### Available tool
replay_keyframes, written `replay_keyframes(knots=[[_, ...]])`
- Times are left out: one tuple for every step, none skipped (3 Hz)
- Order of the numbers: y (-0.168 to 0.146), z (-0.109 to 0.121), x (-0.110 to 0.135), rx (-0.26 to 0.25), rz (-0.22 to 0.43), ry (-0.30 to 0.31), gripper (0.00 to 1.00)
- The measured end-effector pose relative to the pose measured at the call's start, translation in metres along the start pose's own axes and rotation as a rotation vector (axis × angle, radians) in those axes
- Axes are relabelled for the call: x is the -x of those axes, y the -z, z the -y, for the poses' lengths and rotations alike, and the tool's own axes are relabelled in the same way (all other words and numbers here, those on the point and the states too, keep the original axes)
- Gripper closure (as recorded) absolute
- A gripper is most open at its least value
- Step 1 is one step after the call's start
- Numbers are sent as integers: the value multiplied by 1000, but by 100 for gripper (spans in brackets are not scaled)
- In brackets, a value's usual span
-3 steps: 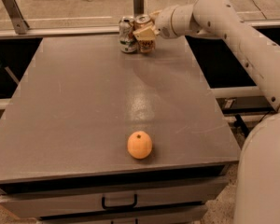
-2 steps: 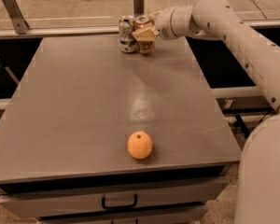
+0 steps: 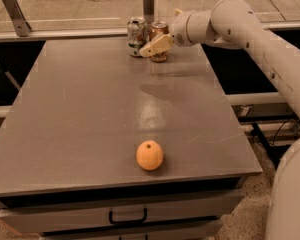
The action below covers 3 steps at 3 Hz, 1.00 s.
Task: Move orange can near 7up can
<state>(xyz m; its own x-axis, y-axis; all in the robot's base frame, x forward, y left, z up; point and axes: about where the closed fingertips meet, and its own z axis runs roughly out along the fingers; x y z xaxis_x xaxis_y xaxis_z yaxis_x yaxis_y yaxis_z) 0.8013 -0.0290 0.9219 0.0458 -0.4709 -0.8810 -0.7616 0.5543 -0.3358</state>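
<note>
The orange can (image 3: 159,29) stands upright at the far edge of the table (image 3: 90,109), just beside the 7up can (image 3: 136,34). The claw (image 3: 156,44) is at its front; it is open, not gripping the can. Gently back away without nudging either can

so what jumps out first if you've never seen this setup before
The big white arm reaches in from the picture's right, its gripper at the orange can, which stands right beside the 7up can at the far edge of the table. A lone orange fruit sits near the front edge.
</note>
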Motion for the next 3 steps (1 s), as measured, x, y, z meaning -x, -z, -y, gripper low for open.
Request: replay_keyframes(knots=[[48, 3, 12, -31, 22, 50, 0], [138, 16, 25, -114, 5, 145, 0], [158, 24, 22, -143, -5, 150, 0]])
